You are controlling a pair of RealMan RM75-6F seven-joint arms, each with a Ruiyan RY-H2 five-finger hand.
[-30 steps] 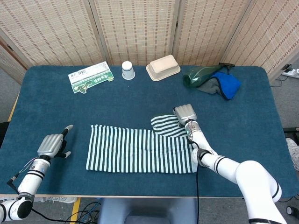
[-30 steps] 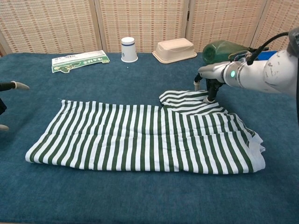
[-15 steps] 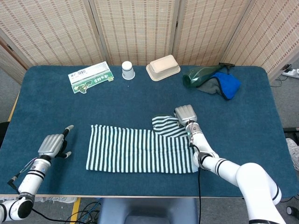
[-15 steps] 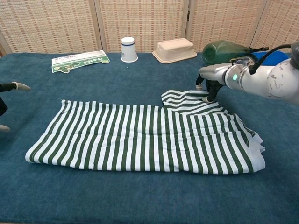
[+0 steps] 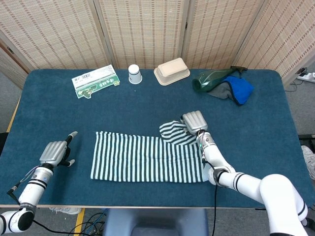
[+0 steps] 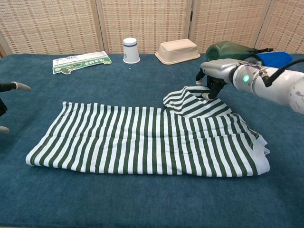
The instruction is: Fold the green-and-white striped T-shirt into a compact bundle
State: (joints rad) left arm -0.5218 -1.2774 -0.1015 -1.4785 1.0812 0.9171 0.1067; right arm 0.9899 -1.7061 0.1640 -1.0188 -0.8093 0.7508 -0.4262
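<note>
The green-and-white striped T-shirt [image 5: 147, 157] [image 6: 142, 140] lies flat as a long folded band across the table's near half. One sleeve [image 5: 172, 132] [image 6: 187, 100] sticks out at its far right. My right hand [image 5: 195, 121] [image 6: 213, 76] pinches the sleeve's far edge and holds it raised a little off the cloth. My left hand [image 5: 55, 152] rests on the table left of the shirt, fingers apart, holding nothing; only its fingertips [image 6: 18, 86] show in the chest view.
Along the far edge stand a green-and-white packet [image 5: 96, 81], a white paper cup [image 5: 134, 74], a beige lidded box [image 5: 172, 71], and a green bottle [image 5: 211, 79] lying by blue and grey cloth [image 5: 236, 90].
My right hand has lifted the sleeve's edge slightly off the table, bunching it upward. The left hand and the rest of the shirt have not moved.
</note>
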